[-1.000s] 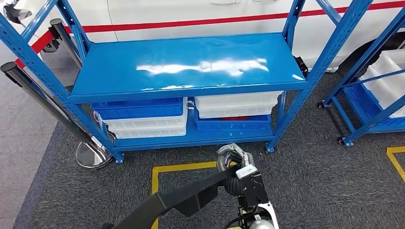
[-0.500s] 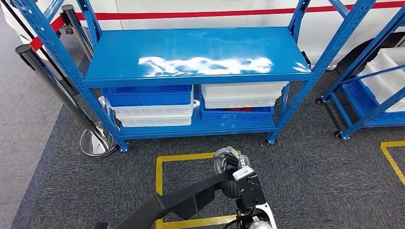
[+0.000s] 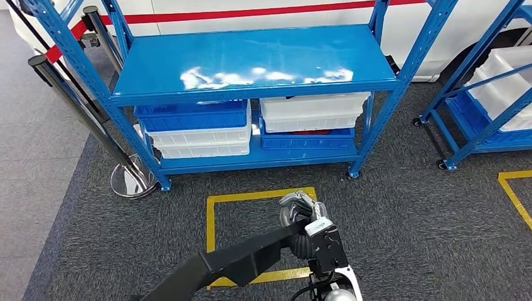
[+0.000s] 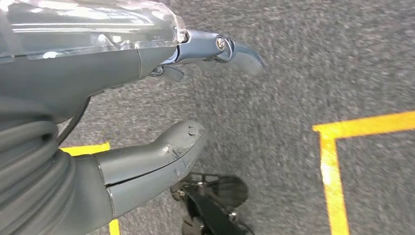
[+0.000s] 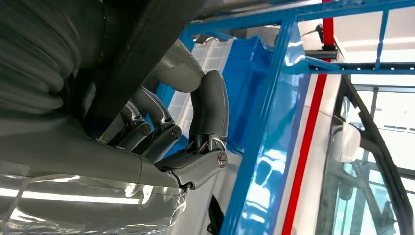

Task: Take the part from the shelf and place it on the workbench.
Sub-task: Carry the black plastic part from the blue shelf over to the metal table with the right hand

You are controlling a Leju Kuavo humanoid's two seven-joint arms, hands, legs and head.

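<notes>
Black and long, the part (image 3: 232,263) runs as a dark angled bar from the lower edge of the head view up to the right hand (image 3: 300,216), whose fingers are curled around its upper end; the right wrist view shows the same grasp close up, fingers (image 5: 156,132) wrapped on the bar with blue shelving behind. Away from it, the left hand (image 4: 195,93) hangs over grey carpet (image 4: 293,73), thumb and fingers apart, holding nothing. Outward again, a yellow floor marking (image 3: 212,232) lies under the bar; beyond it stands the blue shelf (image 3: 251,63), its top level bare and glossy, blue and white bins (image 3: 201,132) stacked on the level below.

By my reading, the part is already off the shelf and carrying is the step in hand; no workbench can be made out here, so the next move calls for turning and walking toward it, grasp kept firm and the long bar kept off the shelf uprights.
</notes>
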